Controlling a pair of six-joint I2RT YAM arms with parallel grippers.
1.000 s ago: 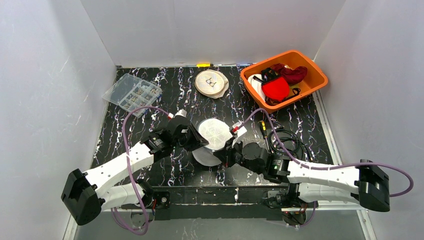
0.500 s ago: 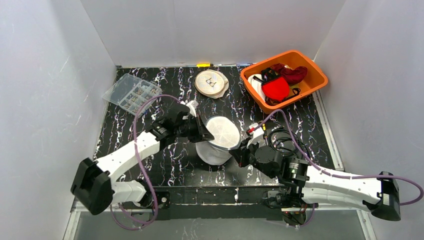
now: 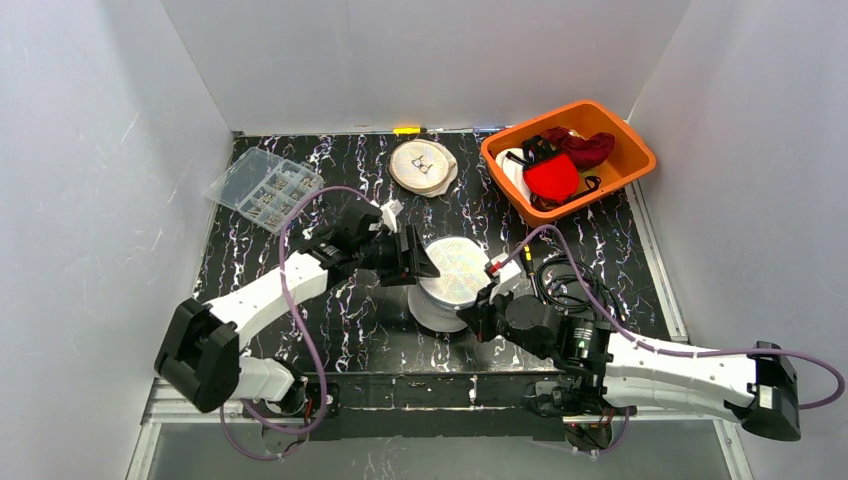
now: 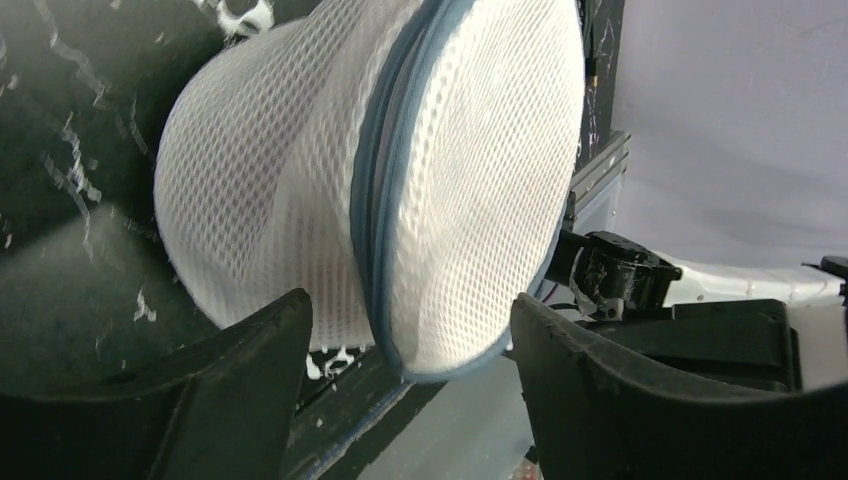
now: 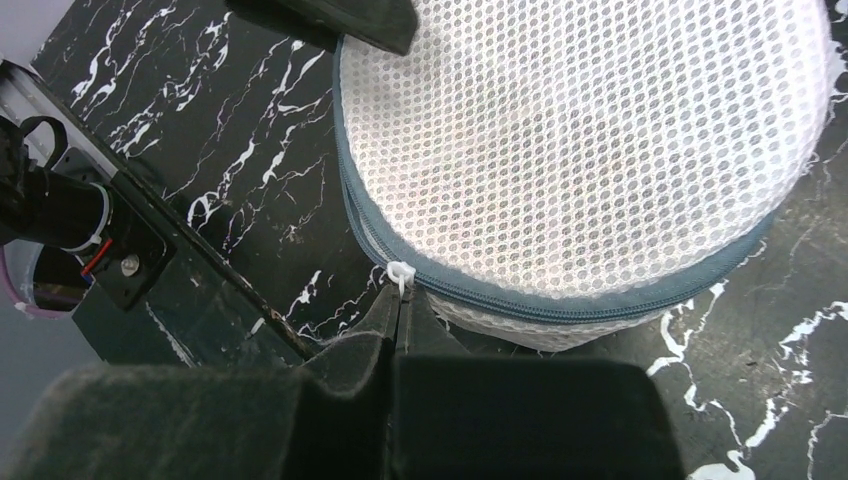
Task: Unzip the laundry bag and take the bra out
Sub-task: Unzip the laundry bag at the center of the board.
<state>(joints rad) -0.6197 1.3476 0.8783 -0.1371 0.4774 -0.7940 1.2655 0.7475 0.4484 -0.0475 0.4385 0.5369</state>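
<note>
The desk (image 3: 340,310) is a black slab veined with white like marble, walled in by plain pale panels. At its far right corner sits an orange plastic bin (image 3: 640,150), rectangular with rounded corners, holding red and white garments. The laundry bag (image 3: 458,278) stands near the middle of the desk between the two arms, a round drum of stiff white honeycomb mesh, tipped so that its flat face leans up and to the right. What is inside it cannot be made out through the mesh. A clear, ribbed organiser box (image 3: 263,187) lies at the far left, and a second, flatter mesh disc (image 3: 423,165) lies at the back. A grey-blue zipper (image 5: 560,300) rings the bag's rim, and its small white zipper pull (image 5: 400,272) sits at the near edge. The left end effector (image 4: 405,330) has its jaws spread wide on either side of the bag's rim, gripping nothing. The right end effector (image 5: 398,300) is pressed fully closed, its tips meeting right at the pull and seemingly pinching its tab. Half a second earlier the left jaws were clamped on the bag's upper edge; they have since let go, and the bag has shifted slightly to the right.
</note>
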